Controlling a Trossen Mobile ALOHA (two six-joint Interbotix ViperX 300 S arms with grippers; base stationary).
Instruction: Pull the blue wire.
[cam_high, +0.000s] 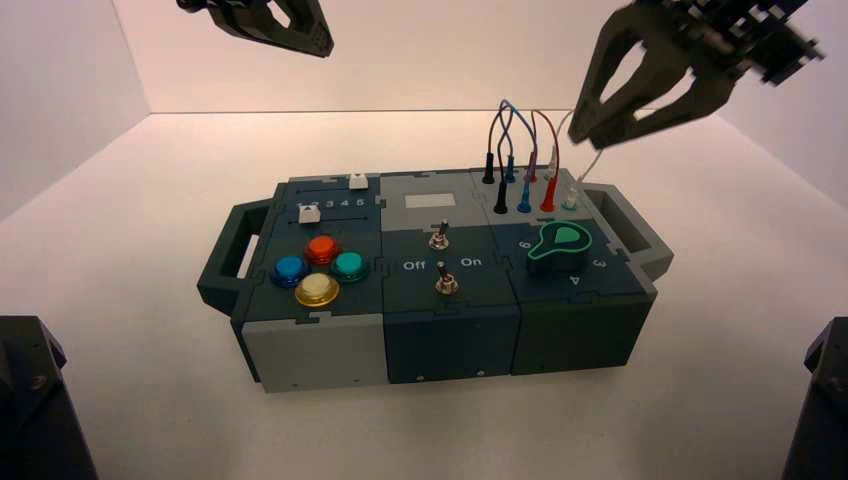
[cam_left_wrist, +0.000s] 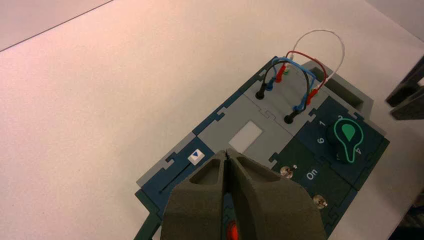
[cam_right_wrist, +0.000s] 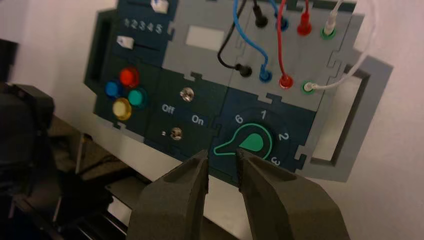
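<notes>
Our black right gripper (cam_right_wrist: 222, 169) hovers wide near the thin, looped blue wire (cam_right_wrist: 244, 36), at one o'clock. Our black left gripper (cam_left_wrist: 226, 152) idles closed at eleven.

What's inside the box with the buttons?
I can't see inside the box; its panels cover that. On top are coloured buttons, switches, sliders, a green-and-black knob and wires.

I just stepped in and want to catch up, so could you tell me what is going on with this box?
The right gripper hovers above the box's right side, holding nothing, seemingly about to pull the blue wire. That wire is still plugged in at both ends, between the black wire and the red wire. The left gripper waits above the box's left side.
</notes>
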